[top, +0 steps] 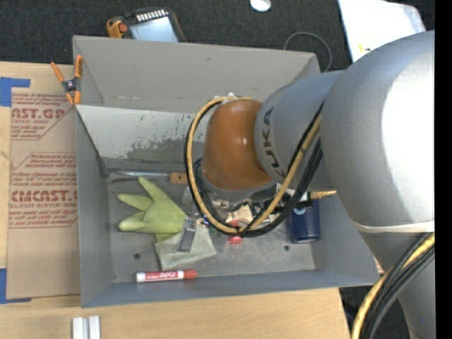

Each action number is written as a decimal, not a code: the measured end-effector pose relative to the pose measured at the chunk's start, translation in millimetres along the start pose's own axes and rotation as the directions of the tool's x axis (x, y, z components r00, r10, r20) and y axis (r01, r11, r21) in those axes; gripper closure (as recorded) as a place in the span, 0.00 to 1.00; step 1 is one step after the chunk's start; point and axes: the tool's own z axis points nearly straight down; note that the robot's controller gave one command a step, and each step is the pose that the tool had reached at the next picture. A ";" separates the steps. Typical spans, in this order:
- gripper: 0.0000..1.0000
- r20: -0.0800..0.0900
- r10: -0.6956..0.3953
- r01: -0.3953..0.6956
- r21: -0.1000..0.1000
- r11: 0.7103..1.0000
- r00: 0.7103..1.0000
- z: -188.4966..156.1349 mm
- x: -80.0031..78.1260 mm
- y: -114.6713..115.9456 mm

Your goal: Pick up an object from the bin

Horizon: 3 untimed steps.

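Hemmed by green glove left of the fingers, half-hidden blue can right; open bin floor toward red marker. Cannot tell whether spread or pressed under orange cover.

Grey KUKA-lettered arm, orange wrist cover, looped yellow-black cables.
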 end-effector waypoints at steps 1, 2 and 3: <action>0.00 0.001 -0.103 0.103 0.001 0.995 0.995 34.5 -5.1 68.0; 0.00 0.001 -0.193 0.193 -0.001 0.981 0.981 47.5 5.8 97.1; 0.00 0.000 -0.274 0.274 0.000 0.962 0.962 48.0 -1.6 89.4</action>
